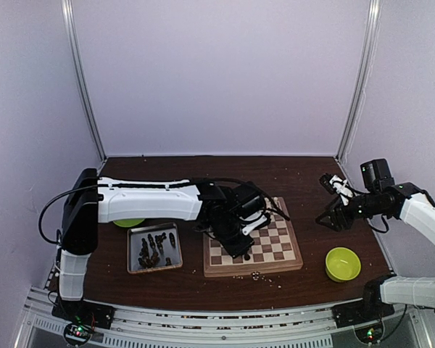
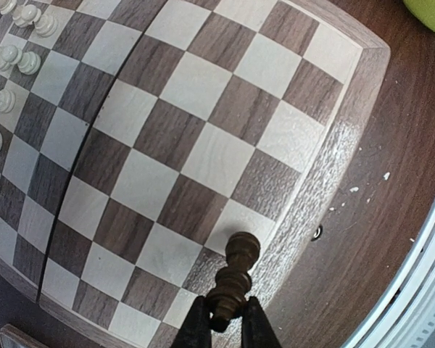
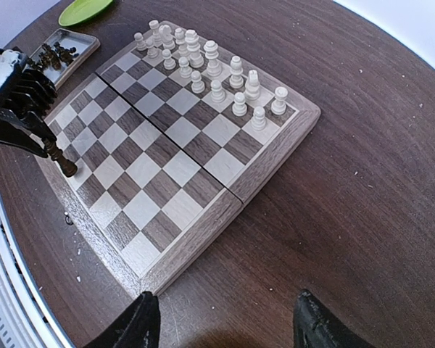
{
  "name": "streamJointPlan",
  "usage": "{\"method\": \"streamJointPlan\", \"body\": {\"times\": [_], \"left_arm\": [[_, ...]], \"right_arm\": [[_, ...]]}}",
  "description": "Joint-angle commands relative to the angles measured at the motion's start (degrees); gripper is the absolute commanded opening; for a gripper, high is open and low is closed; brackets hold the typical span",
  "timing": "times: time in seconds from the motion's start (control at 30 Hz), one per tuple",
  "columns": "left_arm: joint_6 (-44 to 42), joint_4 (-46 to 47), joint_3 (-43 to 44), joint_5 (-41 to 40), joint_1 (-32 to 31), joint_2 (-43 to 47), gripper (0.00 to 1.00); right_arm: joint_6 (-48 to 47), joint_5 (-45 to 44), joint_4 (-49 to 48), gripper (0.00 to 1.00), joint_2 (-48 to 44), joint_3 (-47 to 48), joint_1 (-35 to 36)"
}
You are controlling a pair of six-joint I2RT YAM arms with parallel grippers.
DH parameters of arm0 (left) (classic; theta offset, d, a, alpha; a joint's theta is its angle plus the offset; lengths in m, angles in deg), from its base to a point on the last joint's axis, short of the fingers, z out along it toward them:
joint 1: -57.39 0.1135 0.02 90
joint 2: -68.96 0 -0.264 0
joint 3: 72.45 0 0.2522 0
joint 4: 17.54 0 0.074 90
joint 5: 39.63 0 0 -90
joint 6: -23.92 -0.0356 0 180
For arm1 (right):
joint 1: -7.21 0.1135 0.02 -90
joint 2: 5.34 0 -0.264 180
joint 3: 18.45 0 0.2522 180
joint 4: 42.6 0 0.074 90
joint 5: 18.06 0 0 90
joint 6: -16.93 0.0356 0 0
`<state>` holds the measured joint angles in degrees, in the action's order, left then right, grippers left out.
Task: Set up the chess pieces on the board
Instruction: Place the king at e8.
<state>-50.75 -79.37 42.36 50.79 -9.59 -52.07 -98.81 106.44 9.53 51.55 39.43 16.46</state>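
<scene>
While left fingers clamp its top, the dark chessman tilts.

Dark wood table, board roughly mid, silver tray just left of it. Lime bowl off to the right nr front edge, green plate behind tray, partly hidden. Few pale crumbs by board's near edge.

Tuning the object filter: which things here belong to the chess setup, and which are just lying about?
In the job:
- dark chess piece in the shut left gripper
- dark chess pieces in the metal tray
- chessboard
- cream chessmen standing on it

Lying about:
- green bowl
- green plate
</scene>
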Motion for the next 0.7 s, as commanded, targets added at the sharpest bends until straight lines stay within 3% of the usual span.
{"method": "streamJointPlan", "body": {"times": [0.0,0.37,0.67], "left_arm": [[0.32,-0.27,2.97,-0.25,-0.26,-1.23,0.02],[0.41,-1.28,3.11,-1.22,-0.76,-2.44,0.04],[0.58,-1.67,3.05,-1.84,-1.02,-2.54,0.14]], "right_arm": [[-0.75,-0.86,0.61,0.62,-0.72,1.32,0.46],[-0.98,-1.01,0.72,0.63,-0.57,1.20,0.59],[-1.20,-1.15,0.91,0.63,-0.12,1.25,0.86]]}}
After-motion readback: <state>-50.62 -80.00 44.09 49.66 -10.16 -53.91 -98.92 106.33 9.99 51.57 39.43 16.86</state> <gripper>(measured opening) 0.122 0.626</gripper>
